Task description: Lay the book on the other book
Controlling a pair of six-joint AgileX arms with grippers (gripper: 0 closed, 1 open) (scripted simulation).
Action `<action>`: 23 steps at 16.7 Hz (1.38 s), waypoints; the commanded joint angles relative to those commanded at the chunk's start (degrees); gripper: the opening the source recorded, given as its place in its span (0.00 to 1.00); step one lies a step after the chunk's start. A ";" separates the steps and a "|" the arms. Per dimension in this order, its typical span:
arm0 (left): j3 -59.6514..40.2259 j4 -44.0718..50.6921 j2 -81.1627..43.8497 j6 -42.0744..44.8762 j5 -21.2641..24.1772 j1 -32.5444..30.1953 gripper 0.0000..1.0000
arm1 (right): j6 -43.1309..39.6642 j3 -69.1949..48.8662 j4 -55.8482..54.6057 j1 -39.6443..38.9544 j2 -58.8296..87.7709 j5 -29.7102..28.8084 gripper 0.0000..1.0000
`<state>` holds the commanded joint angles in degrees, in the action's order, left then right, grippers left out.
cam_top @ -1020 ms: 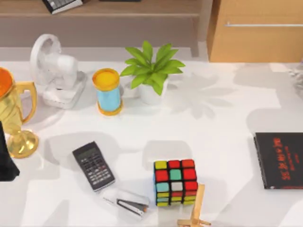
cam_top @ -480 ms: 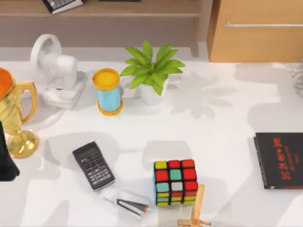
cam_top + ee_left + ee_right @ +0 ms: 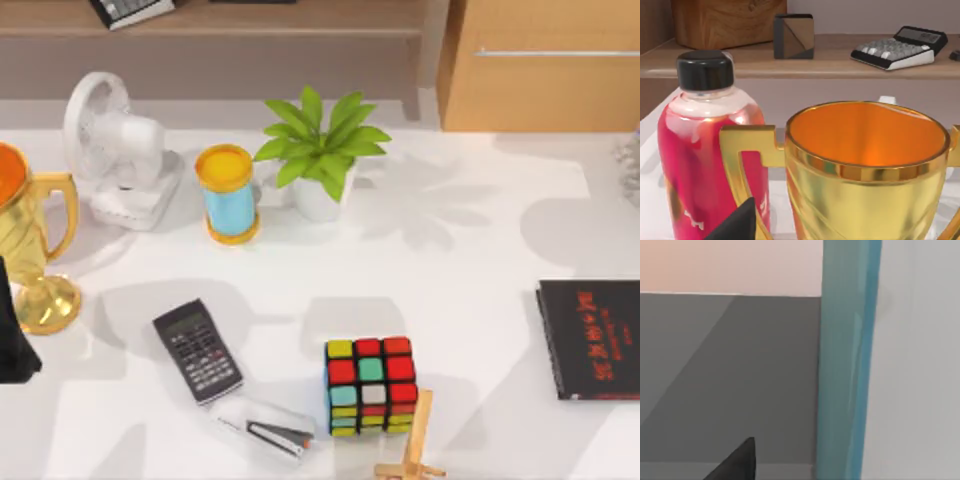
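The book [image 3: 845,370] stands close before my right gripper [image 3: 735,462] in the right wrist view, as a tall teal-blue cover edge with white page edges beside it. A grey floor and a pale wall lie behind it. The other book [image 3: 592,338], thin and black with red lettering, lies flat at the table's right edge. My left gripper [image 3: 10,345] is parked at the table's far left beside a gold trophy cup [image 3: 30,250]. One dark fingertip [image 3: 737,222] of it sits far to the side, so it is open with nothing in it.
A Rubik's cube [image 3: 371,385], a wooden stand [image 3: 415,445], a stapler [image 3: 272,428] and a calculator [image 3: 197,350] lie along the front. At the back are a fan [image 3: 115,140], a yellow-and-blue cylinder [image 3: 228,193] and a potted plant [image 3: 322,150]. A red bottle [image 3: 705,150] stands beside the trophy.
The soft shadows over the right half of the table have shifted. No object on the table has moved, and the left arm is still.
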<state>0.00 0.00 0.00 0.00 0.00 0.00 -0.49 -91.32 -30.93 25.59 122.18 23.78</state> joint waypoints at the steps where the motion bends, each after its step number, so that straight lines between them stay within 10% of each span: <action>1: 0.00 0.00 0.00 0.00 0.00 0.00 1.00 | 0.00 0.00 0.00 0.00 0.00 0.00 1.00; 14: 0.00 0.00 0.00 0.00 0.00 0.00 1.00 | 0.00 0.00 0.00 0.00 0.00 0.00 0.02; 23: 0.00 0.00 0.00 0.00 0.00 0.00 1.00 | 0.08 0.00 0.00 0.19 -0.10 0.02 0.00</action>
<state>0.00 0.00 0.00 0.00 0.00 0.00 -0.41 -91.32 -30.93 25.78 122.09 23.80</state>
